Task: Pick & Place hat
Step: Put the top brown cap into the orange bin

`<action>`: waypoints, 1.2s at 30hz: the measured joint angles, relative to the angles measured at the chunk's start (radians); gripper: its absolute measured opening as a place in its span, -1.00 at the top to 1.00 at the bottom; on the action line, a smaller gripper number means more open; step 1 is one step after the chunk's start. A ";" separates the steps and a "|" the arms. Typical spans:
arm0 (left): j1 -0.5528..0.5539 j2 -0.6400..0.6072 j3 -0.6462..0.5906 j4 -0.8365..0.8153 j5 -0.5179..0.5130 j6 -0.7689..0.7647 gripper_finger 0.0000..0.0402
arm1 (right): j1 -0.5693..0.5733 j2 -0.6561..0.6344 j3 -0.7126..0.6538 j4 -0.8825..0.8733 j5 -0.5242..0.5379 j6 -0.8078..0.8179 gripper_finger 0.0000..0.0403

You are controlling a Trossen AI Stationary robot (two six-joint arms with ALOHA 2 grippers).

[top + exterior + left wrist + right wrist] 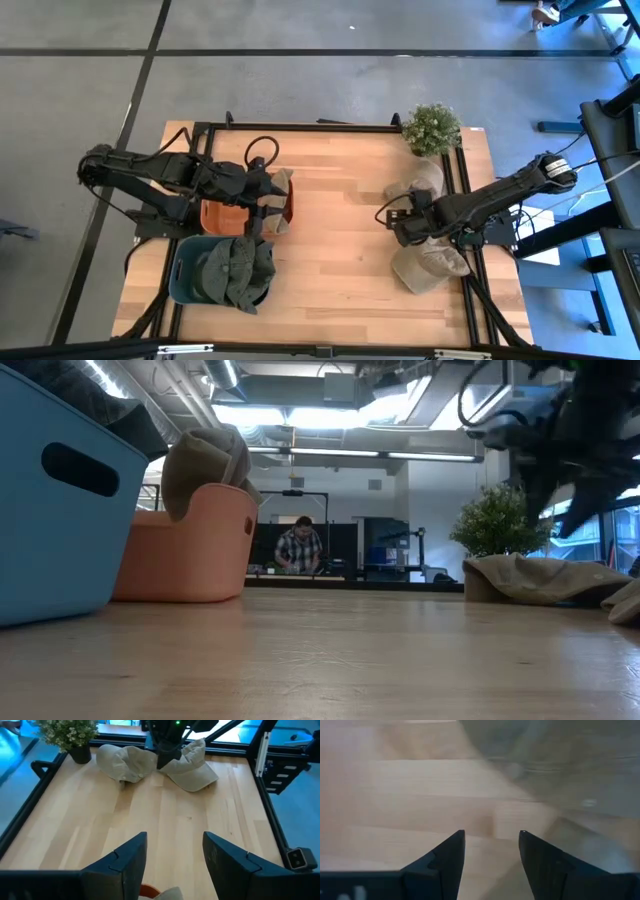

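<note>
The left gripper point(283, 197) hangs over the orange bin point(213, 217), jaws apart, empty, a tan hat point(280, 183) draped on the rim. The right gripper point(392, 222) hovers with fingers spread between two tan hats point(420, 185) point(428, 264) on the table point(330, 270). One dark hat point(238, 270) fills the blue bin point(186, 278). Two placed, two left, it seems.
</note>
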State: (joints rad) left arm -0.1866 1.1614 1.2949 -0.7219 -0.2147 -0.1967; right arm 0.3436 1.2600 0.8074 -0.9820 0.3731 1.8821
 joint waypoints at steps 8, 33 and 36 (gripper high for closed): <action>0.043 0.000 0.000 0.000 0.000 -0.012 0.07 | -0.001 0.003 0.003 -0.193 -0.087 0.002 0.07; 0.052 0.000 0.000 0.001 0.000 -0.025 0.07 | -0.117 0.032 -0.102 -0.193 -0.077 0.100 0.07; 0.052 0.000 0.000 0.001 -0.001 -0.017 0.07 | -0.141 0.035 -0.108 -0.160 -0.038 0.094 0.07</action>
State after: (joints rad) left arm -0.1345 1.1614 1.2949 -0.7208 -0.2153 -0.2133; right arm 0.2024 1.2954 0.6995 -1.1424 0.3347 1.9757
